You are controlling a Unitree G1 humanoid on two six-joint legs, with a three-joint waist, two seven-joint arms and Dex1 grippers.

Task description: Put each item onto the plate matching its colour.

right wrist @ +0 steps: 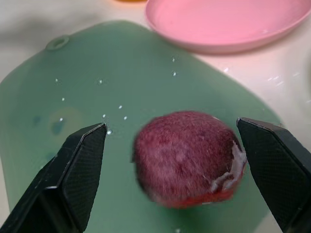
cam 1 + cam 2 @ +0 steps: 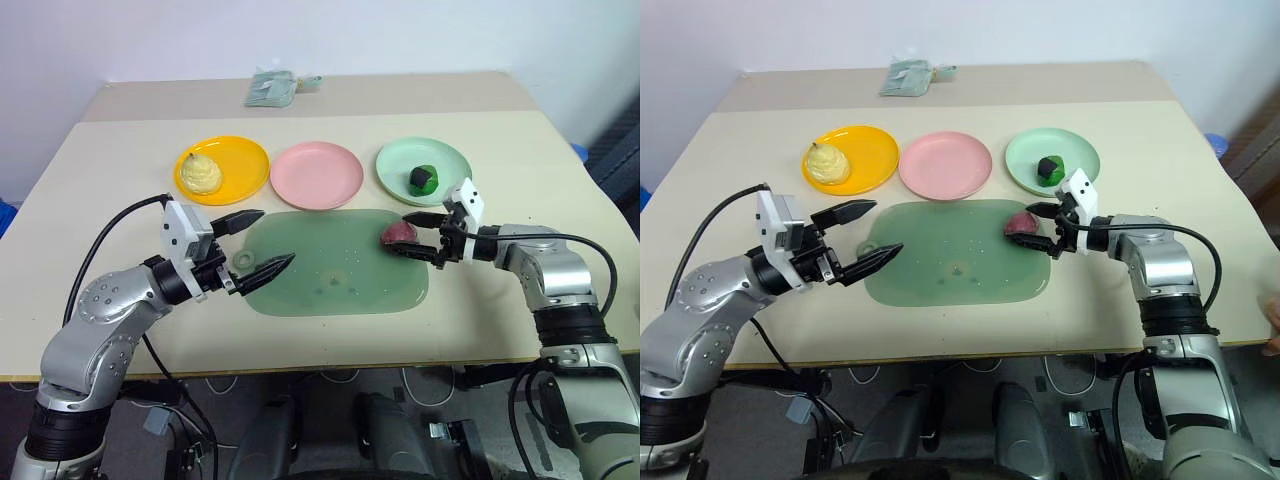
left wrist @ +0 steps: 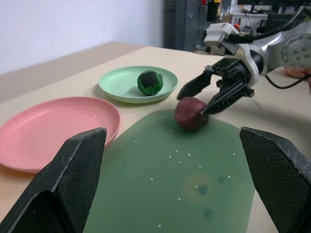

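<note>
Plastic plates (image 2: 317, 176) three, toy foods (image 2: 399, 235) three, two tools (image 2: 424, 235) both spread wide, holding nothing

Counter (image 2: 120, 150): rectangular, pale beige matte top, with a seam line running across near the far edge that sets off a slightly darker strip; front edge visible, light-coloured. Wall (image 2: 320, 35): plain white, evenly lit, meeting the counter's far side. Folded greenish packet (image 2: 270, 88): lying on the far strip of the counter, near the wall. Floor (image 2: 130, 410): dark grey, seen below the front edge, with loose cables trailing across it. Blue object (image 2: 583, 152): partly visible past the counter's far right corner, kind unclear. Dark cabinet or rack (image 3: 180, 24): standing at the room's side in the left wrist view, cluttered equipment beside it. Lighting: soft, diffuse, no hard shadows.
</note>
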